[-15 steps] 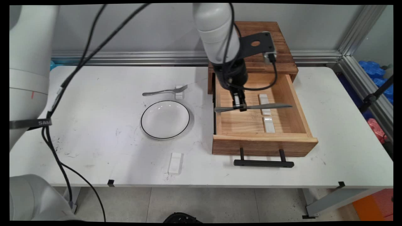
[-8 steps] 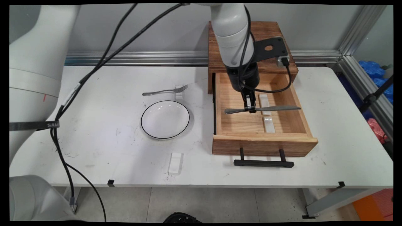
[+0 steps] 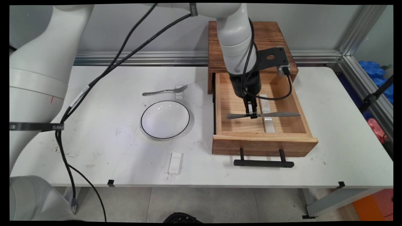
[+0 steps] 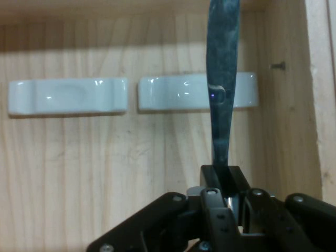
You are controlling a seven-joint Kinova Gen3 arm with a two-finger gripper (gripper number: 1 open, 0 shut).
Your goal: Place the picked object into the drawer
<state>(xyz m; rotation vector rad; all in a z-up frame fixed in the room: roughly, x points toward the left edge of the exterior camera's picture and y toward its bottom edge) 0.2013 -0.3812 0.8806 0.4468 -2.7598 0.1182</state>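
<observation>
My gripper [image 3: 251, 115] [image 4: 227, 181] is shut on a grey metal knife [image 3: 276, 114] [image 4: 222, 84] and holds it level inside the open wooden drawer [image 3: 300, 108]. The knife lies crosswise, just above two white ceramic rests. The near rest [image 3: 269, 125] [image 4: 173, 92] sits under the blade. The far rest [image 3: 264, 105] [image 4: 68, 96] lies behind the gripper, partly hidden in the main view. In the hand view the blade crosses the right end of one rest, with bare drawer floor [image 4: 105, 168] below.
The drawer juts from a wooden cabinet [image 3: 270, 34] at the back; its black handle [image 3: 263, 163] faces the near edge. Left of it are a black-rimmed white plate [image 3: 165, 119], a fork [image 3: 163, 91] on a white rest, and another white rest [image 3: 175, 163] near the front.
The gripper carried the knife rightward and toward the drawer's front, and lower, from over the far rest to over the near rest.
</observation>
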